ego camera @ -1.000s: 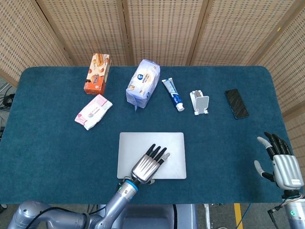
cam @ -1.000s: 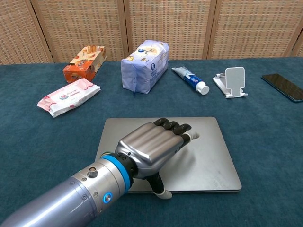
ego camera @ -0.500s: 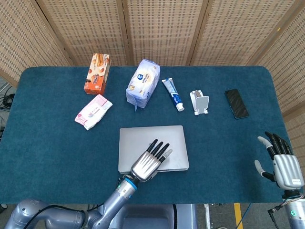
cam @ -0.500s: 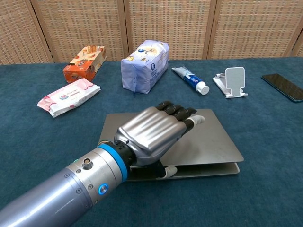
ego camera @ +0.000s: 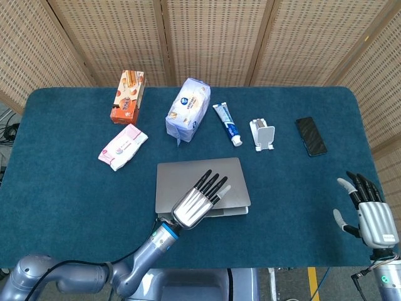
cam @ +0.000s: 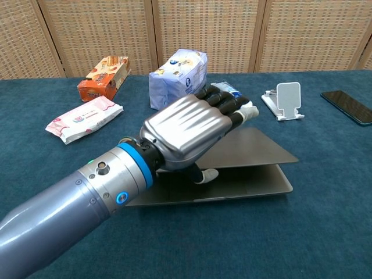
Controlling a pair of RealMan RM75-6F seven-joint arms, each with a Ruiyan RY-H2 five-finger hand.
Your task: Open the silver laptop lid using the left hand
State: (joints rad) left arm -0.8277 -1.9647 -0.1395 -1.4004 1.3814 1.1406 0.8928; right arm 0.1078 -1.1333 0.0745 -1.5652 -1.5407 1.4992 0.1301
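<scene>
The silver laptop [ego camera: 188,177] lies near the front middle of the blue table, its lid [cam: 256,148] raised a little way off the base [cam: 250,183], with a wedge-shaped gap at the front. My left hand [ego camera: 197,204] grips the lid's front edge, fingers lying over the top and thumb [cam: 206,174] tucked under it. The chest view shows the same hand [cam: 186,133] large in the foreground, hiding much of the lid. My right hand [ego camera: 369,216] hovers at the table's right front edge, fingers spread, holding nothing.
Along the back stand an orange biscuit box [ego camera: 128,96], a pink wipes pack [ego camera: 123,146], a blue-white bag [ego camera: 188,110], a toothpaste tube [ego camera: 227,123], a white phone stand [ego camera: 262,134] and a black phone [ego camera: 311,135]. The bag and tube lie just behind the laptop.
The lid was flat a second ago and now stands lifted at the front. My left hand rose with it, thumb under the edge. The right hand stayed put.
</scene>
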